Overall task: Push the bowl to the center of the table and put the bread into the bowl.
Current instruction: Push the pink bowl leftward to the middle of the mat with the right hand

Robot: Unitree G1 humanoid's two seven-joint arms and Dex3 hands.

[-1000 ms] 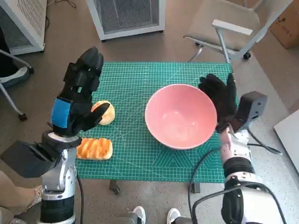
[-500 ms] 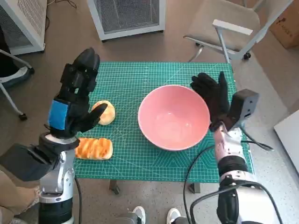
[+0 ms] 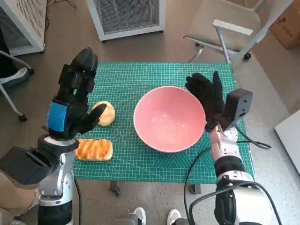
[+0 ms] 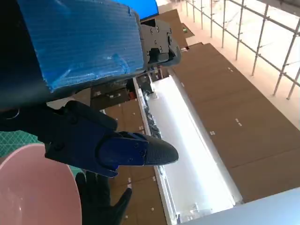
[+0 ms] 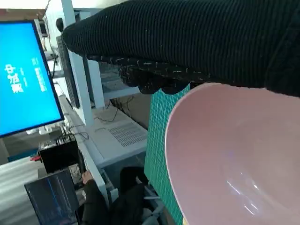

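Observation:
A large pink bowl [image 3: 168,118] stands on the green cutting mat [image 3: 136,79], a little right of the middle. My right hand [image 3: 206,96] in its black glove presses flat against the bowl's right rim, fingers spread. The bowl [image 5: 234,159] fills the right wrist view under the glove [image 5: 187,42]. A round bread roll [image 3: 105,112] and a long glazed bread [image 3: 94,149] lie at the mat's left side. My left hand [image 3: 75,96] hovers raised over the left side beside the roll, fingers apart, holding nothing. The left wrist view shows that hand [image 4: 93,140] with the bowl's edge [image 4: 37,187] below.
A grey chair [image 3: 229,23] stands beyond the table's far right corner. A white ventilated unit [image 3: 126,16] is on the floor behind the table, another [image 3: 21,23] at far left. A person's shoes [image 3: 154,216] show at the near edge.
My right hand has pushed the bowl leftward across the mat, toward the middle. The left hand has stayed raised over the breads, shifting only slightly.

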